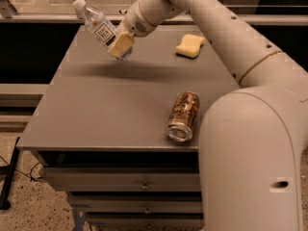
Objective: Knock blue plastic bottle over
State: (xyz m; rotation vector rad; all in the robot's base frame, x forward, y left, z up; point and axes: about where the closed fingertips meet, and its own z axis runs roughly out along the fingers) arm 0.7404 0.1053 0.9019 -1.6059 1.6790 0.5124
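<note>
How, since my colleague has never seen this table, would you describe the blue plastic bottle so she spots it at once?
On the grey table, look to the far left corner, where the arm's pincer sits. The blue plastic bottle is tilted there in its grip: slim, clear, white-capped and labelled, unlike the brown can lying near the front edge.

Setting is probably a lab or office test bay. You see a grey drawer cabinet used as the bench, speckled hard floor, a railed glass partition behind and a loose cable. The gripper hangs over the cabinet's far-left top.
</note>
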